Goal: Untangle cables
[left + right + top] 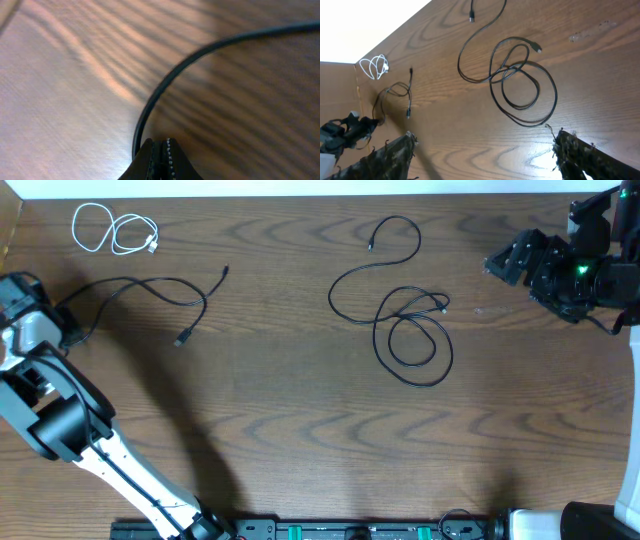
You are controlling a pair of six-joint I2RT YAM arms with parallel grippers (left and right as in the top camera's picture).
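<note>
Left hand (161,143) pinched shut on a single black cable (150,284); right hand (484,135) spread wide.
That cable lies at the left of the table (300,420), running into the closed fingertips. A coiled white cable (113,230) sits far left. A tangled black cable lies mid-table, well apart from the right hand.

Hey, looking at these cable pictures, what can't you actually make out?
- Left wrist view: the black cable runs behind the shut left gripper, whose fingers hide whether it is pinched.
- Overhead view: in the centre tangle, the strands are too thin to tell which one lies on top.
- Right wrist view: the white cable is too small to show its plugs.
</note>
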